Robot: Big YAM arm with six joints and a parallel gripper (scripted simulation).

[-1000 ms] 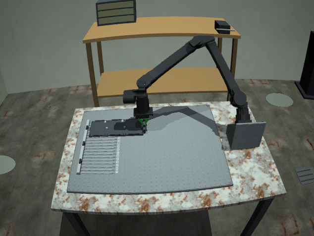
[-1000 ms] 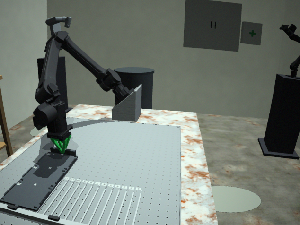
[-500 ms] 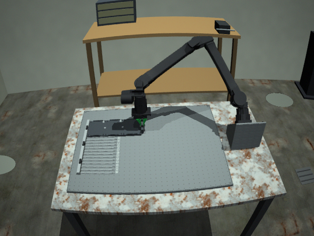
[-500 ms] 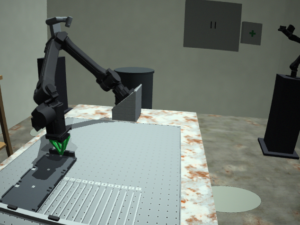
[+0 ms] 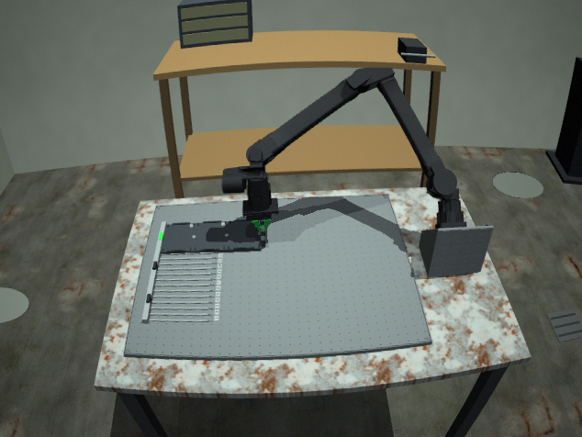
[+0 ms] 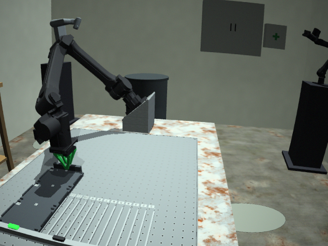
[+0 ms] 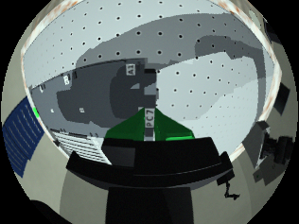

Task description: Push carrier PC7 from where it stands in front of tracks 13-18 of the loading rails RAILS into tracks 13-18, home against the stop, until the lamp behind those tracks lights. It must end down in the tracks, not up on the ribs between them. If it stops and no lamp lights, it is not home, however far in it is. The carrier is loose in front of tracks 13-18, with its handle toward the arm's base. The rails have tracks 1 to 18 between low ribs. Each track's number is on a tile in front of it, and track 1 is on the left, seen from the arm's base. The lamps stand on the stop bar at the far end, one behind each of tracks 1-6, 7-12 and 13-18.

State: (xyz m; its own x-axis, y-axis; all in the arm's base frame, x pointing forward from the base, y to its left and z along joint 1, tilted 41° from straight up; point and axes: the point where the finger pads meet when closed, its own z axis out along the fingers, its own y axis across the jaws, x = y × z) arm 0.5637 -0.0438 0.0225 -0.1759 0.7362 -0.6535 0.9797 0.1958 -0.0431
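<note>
Carrier PC7 (image 5: 207, 237) lies in the far tracks of the loading rails (image 5: 183, 289), its end at the stop bar (image 5: 151, 277), where a lamp (image 5: 161, 235) glows green. The gripper (image 6: 65, 164) clamps the carrier's handle (image 6: 67, 167), the end nearest the arm's base, which suits pushing it lengthwise along the tracks.

arm (image 5: 329, 106) stretched far from base, wrist vertical, gripper (image 6: 64, 166) pointing down, clamped on carrier handle (image 6: 67, 167).
</note>
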